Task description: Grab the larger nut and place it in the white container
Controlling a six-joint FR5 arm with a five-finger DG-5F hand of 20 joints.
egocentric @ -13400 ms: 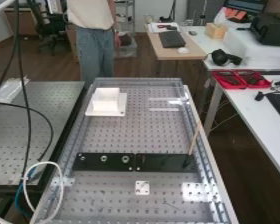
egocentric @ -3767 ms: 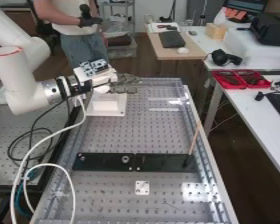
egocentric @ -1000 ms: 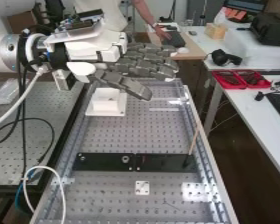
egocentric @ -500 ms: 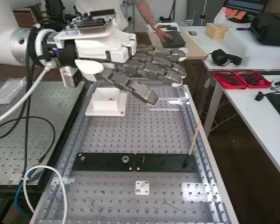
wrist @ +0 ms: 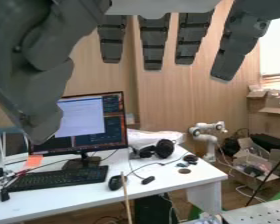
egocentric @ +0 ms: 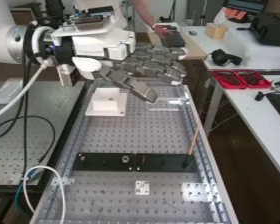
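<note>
While the hand (egocentric: pixel 150 65) hangs over the far end of the bench (egocentric: pixel 117 135), its fingers are spread and fairly straight, an open hand with the thumb (egocentric: pixel 134 87) slanting down past the white container (egocentric: pixel 107 104), apart from it. And there's that container, upright on its white base (egocentric: pixel 117 112), toward the bench's far left corner as the high view has it (what lies inside, I can't tell from here).

Down on the black bar (egocentric: pixel 105 167), one part is standing, near the right end. Just beside the bar comes a second black plate (egocentric: pixel 165 163), with a thin stick (egocentric: pixel 194 140) leaning up at its far side, and nearer the camera, a small white plate (egocentric: pixel 142 188) flat on the bench.

Over to the wrist view, where the fingers (wrist: pixel 154 42) hang relaxed and apart, the thumb across from them. Beyond them, a desk (wrist: pixel 170 177) carries a monitor (wrist: pixel 84 115), a keyboard (wrist: pixel 57 180), a mouse (wrist: pixel 115 182) and headphones (wrist: pixel 165 148).
</note>
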